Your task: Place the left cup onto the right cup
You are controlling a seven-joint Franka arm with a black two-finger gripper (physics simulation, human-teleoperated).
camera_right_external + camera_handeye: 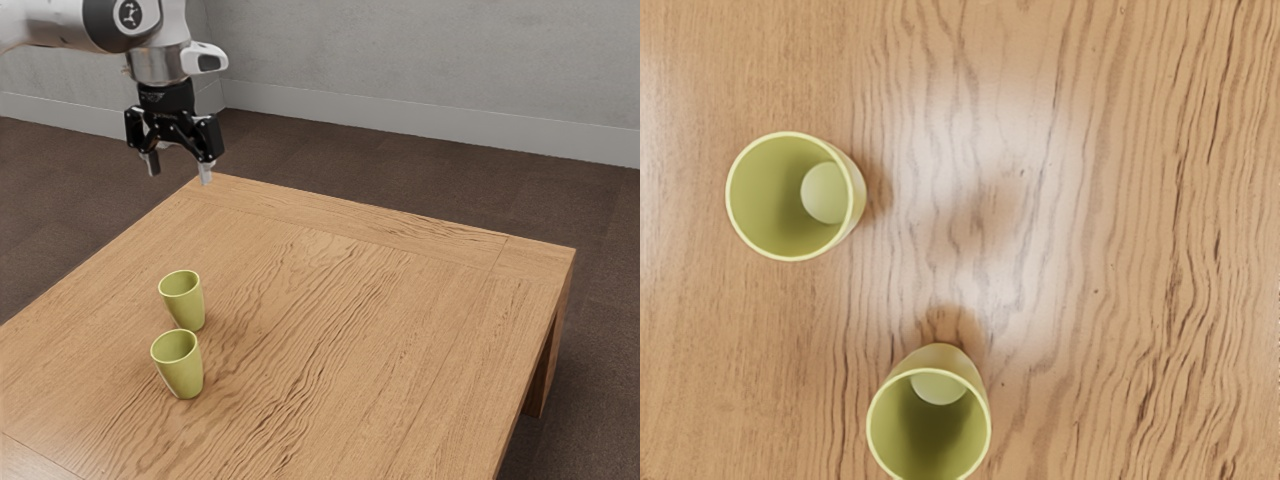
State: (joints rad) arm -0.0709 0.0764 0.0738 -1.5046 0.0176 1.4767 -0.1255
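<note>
Soft, even light falls from above on the wooden table (400, 300) in the exterior view, bright enough to show every line of its grain. The far cup (182, 298) and the near cup (177, 362) throw only faint, soft-edged shadows on the wood just beside them. The table's end face (548, 360), at the exterior view's right, lies in shade. The brown floor (560, 200) reads dim against the pale, evenly lit grey wall (420, 50). In the wrist view, a broad whitish sheen (980, 130) glares off the wood near the cups, with a dull darker patch (985, 215) inside it. A short shadow hugs each cup's base.
</note>
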